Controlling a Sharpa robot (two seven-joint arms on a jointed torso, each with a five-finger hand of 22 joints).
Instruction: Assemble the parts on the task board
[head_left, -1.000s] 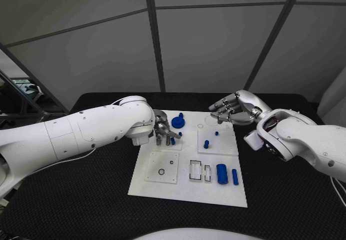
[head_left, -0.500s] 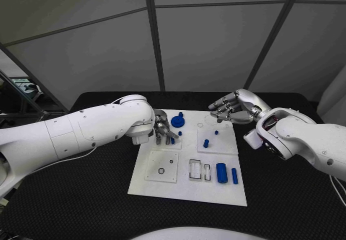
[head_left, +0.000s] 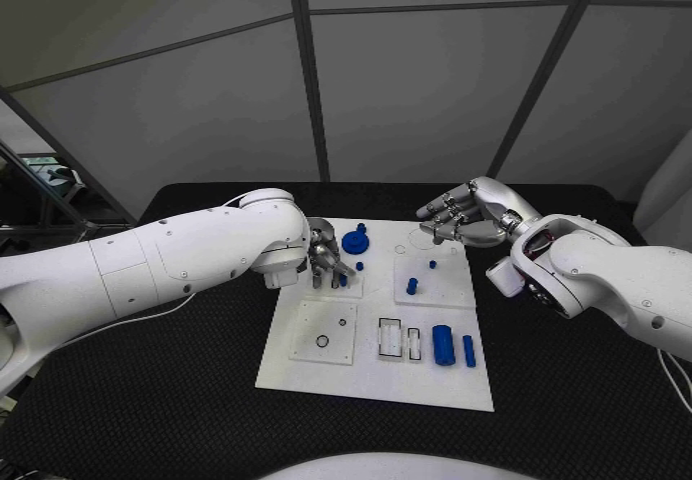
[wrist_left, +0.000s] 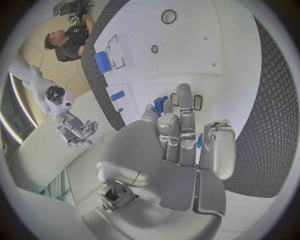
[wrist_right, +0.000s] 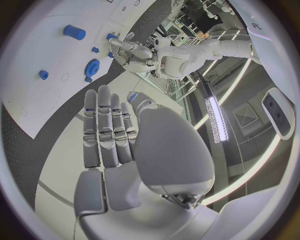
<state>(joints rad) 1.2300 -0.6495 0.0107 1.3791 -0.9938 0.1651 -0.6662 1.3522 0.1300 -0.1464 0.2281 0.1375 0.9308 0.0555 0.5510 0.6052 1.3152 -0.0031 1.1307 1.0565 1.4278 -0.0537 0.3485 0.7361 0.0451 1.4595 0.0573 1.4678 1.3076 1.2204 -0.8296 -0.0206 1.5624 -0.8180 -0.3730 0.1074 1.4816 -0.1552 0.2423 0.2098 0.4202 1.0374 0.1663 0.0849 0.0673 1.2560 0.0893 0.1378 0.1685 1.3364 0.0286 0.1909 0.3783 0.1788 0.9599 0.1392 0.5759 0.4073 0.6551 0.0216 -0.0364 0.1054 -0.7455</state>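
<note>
Left hand (head_left: 327, 262), fingers pointing down onto the white plastic task board (head_left: 378, 375), hovers above a small blue part (wrist_left: 160, 104). Just beyond it stands a round blue gear-shaped part (head_left: 355, 241). Right hand (head_left: 459, 218) hovers over the board's far edge, fingers apart, holding nothing. Black textured worktop (head_left: 173, 380) surrounds the board.

Left hand (head_left: 326, 262) points fingers downward (holding nothing visible); right hand (head_left: 464, 218) hovers with fingers apart.

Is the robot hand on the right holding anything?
No. The right robot hand is open, its fingers straight and apart with nothing between them.
</note>
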